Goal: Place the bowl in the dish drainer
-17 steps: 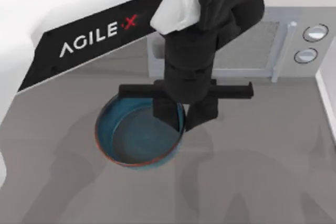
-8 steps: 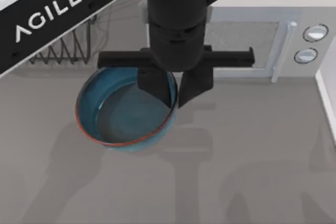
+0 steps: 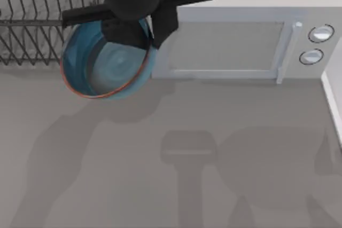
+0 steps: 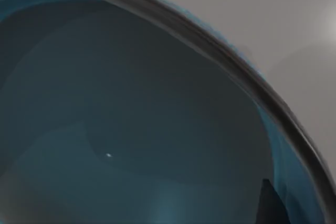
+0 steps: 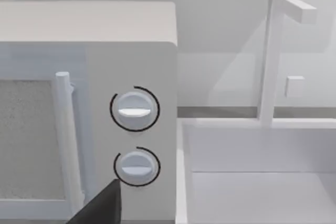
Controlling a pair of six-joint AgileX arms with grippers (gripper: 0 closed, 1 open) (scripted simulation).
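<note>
Left gripper [image 3: 151,31] is clamping the bowl [image 3: 101,68] by its rim, holding it lifted at the dish drainer [image 3: 32,30] edge, beside the microwave [image 3: 235,44]. Right arm is sitting parked.

Glazed bowl, wire rack, matt table

The bowl [image 3: 101,65] looked smooth and glossy like glazed ceramic; the dish drainer [image 3: 32,25] was thin dark metal wire; the microwave [image 3: 235,41] smooth white plastic; the table [image 3: 214,158] matt grey.
</note>
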